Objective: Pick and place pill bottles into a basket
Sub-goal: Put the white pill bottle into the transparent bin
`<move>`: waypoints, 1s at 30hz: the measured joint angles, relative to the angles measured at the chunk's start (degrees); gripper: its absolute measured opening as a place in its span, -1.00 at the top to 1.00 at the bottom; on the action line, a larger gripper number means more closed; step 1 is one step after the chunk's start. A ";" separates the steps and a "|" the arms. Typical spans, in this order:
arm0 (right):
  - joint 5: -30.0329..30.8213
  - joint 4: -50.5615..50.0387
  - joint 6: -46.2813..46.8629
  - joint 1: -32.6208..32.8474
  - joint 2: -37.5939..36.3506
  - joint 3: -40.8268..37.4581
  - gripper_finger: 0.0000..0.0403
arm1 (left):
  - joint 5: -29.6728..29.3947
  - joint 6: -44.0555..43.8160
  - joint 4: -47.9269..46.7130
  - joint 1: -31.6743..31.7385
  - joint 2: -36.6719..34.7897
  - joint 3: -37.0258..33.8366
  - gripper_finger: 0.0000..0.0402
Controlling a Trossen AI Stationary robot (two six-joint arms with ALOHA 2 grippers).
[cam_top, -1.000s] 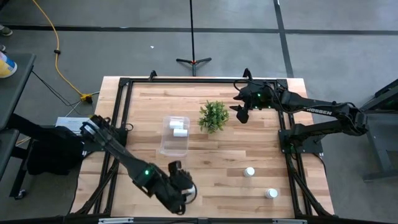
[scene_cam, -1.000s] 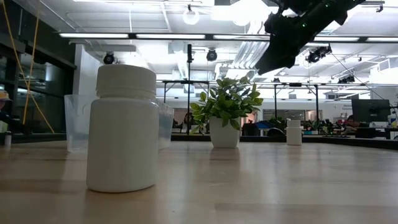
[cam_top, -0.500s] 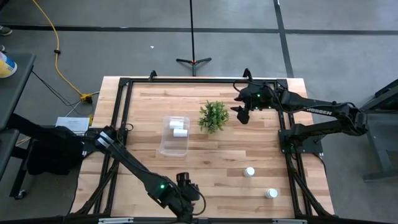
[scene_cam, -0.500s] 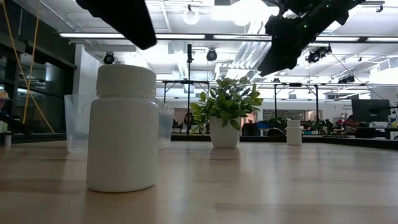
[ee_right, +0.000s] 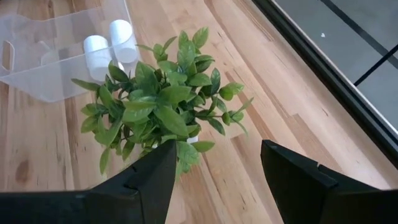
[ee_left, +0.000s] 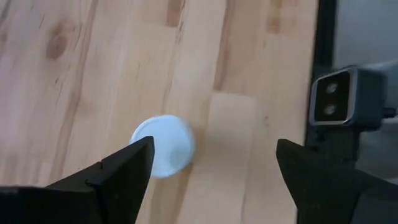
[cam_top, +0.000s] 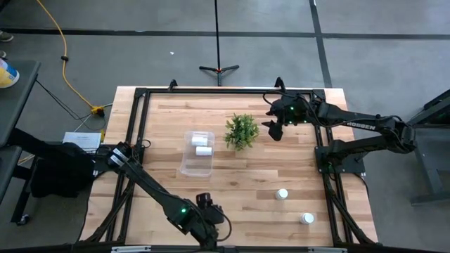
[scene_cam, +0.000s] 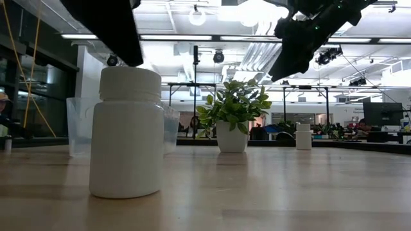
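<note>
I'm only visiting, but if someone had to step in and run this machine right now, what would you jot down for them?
Left gripper: open, empty, hovering over a standing pill bottle near the table's front edge, not yet gripping it.
Right gripper: open, empty, waiting to the right of the small plant at the back of the table.
Basket: mid-table, beside the plant, holding two bottles lying down.
Done: those two are in.
Left: the one under the left gripper, plus two standing bottles on the right side of the table. I can only see five in all.
</note>
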 joint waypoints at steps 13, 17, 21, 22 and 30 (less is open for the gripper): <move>-0.02 -1.25 -0.07 -0.01 0.00 0.00 -0.11 | -2.95 -0.58 -4.50 0.00 0.00 -0.02 -0.68; -0.03 -1.27 -0.18 -0.01 0.00 0.00 -0.11 | -2.93 -0.52 -5.95 0.00 0.00 -0.02 -0.67; -0.03 -1.27 -0.18 -0.01 0.00 0.00 -0.11 | -2.22 -0.45 -6.28 0.00 0.80 -0.02 -0.67; -0.02 -1.31 -0.18 -0.01 0.00 0.00 -0.11 | -2.12 -0.45 -6.27 0.00 1.25 -0.05 -0.67; -0.04 -1.90 -0.18 0.00 0.00 0.00 -0.11 | -1.64 -1.97 -5.89 0.00 5.45 -0.09 -0.60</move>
